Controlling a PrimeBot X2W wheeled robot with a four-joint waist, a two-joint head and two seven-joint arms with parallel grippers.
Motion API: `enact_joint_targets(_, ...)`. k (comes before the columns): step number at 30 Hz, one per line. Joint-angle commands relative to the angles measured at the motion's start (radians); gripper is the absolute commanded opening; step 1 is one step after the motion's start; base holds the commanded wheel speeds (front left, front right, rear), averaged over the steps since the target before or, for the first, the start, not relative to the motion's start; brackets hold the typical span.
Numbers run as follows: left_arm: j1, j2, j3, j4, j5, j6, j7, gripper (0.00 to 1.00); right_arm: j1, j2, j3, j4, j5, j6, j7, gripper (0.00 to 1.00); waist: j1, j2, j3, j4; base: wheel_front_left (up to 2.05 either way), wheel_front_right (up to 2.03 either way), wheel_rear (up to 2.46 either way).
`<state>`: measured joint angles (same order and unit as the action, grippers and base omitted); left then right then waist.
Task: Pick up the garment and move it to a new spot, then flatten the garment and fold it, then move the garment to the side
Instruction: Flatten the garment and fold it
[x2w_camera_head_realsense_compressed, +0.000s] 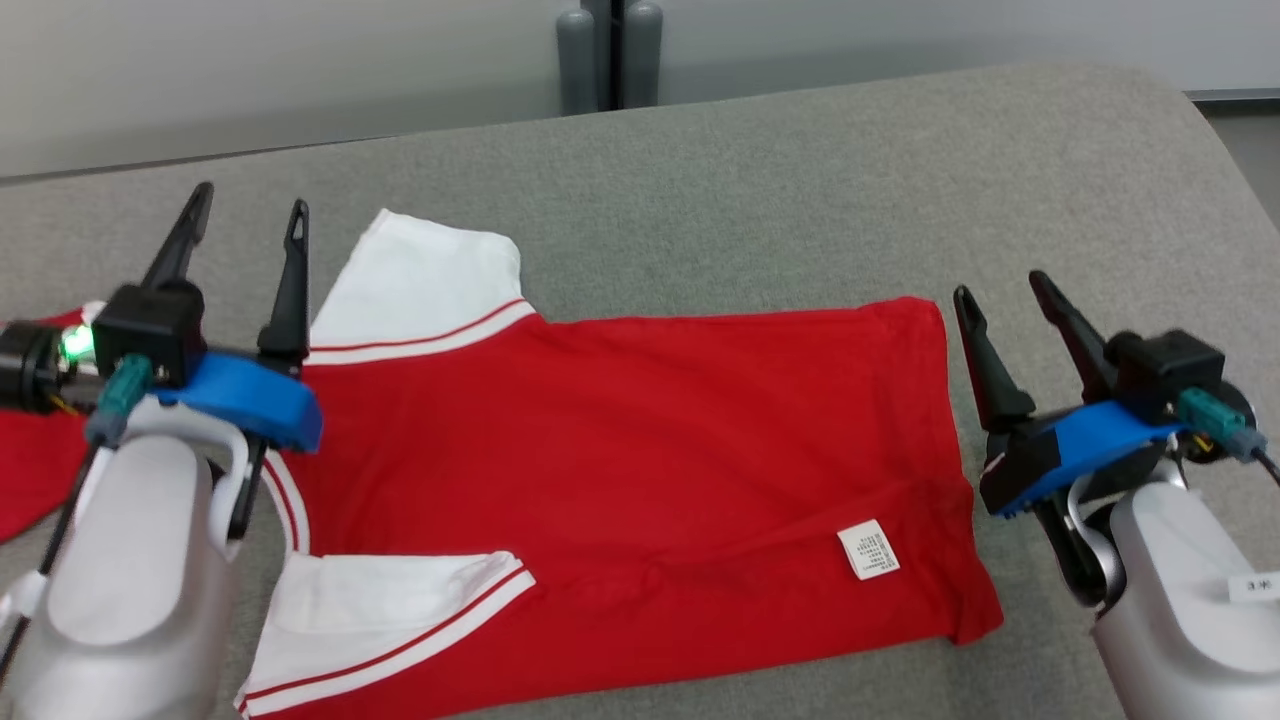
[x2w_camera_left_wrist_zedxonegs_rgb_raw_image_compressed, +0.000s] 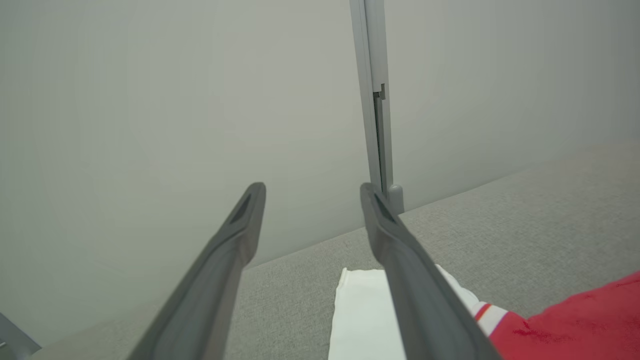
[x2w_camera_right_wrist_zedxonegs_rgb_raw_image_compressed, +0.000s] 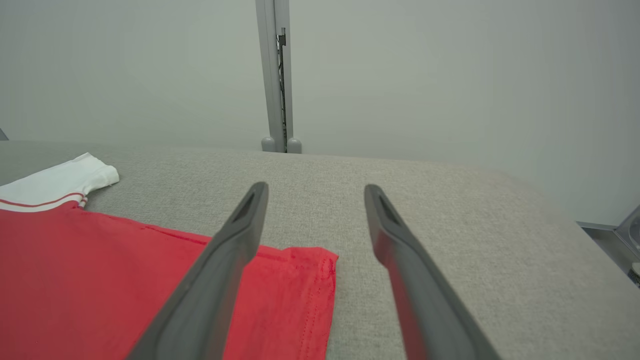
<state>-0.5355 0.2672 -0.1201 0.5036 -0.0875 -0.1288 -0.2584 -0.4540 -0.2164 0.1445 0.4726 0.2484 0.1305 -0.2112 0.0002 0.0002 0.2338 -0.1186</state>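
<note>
Left gripper (x2w_camera_head_realsense_compressed: 250, 200), right gripper (x2w_camera_head_realsense_compressed: 1000, 285): both spread wide, empty. Red garment (x2w_camera_head_realsense_compressed: 620, 430): spread flat on grey table (x2w_camera_head_realsense_compressed: 800, 180), between them. Fold advice: pinch matching edges together, lift evenly.

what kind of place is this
Probably a lab or test room rather than a home: a red short-sleeved shirt with white sleeves lies spread on a grey fabric-covered surface, before plain pale partition walls joined by a grey metal post.
</note>
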Motion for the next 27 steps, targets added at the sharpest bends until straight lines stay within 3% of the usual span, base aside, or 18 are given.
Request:
enact_joint_targets(1,-0.051,0.021,-0.031,0.031,-0.02,-0.002,0.009,1.0,-0.037,-0.009,0.015,0.012,0.014,0.0,0.004,1.0,-0.0002,-0.0002,0.025,-0.005,0.0,0.0,0.0)
enact_joint_targets(8,-0.302,0.102,-0.247,0.207,-0.18,-0.002,0.118,1.0,-0.185,-0.029,0.103,0.115,0.066,0.0,0.008,1.0,-0.0002,-0.0002,0.148,-0.058,0.0,0.0,0.0)
enact_joint_targets(17,-0.462,0.183,-0.431,0.343,-0.338,-0.002,0.213,1.0,-0.302,-0.006,0.191,0.177,0.119,0.0,-0.029,1.0,-0.0002,-0.0002,0.253,-0.126,0.0,0.0,0.0)
enact_joint_targets(27,-0.51,0.213,-0.515,0.476,-0.462,-0.002,0.279,1.0,-0.354,-0.004,0.241,0.208,0.149,0.0,-0.052,1.0,-0.0002,-0.0002,0.297,-0.157,0.0,0.0,0.0)
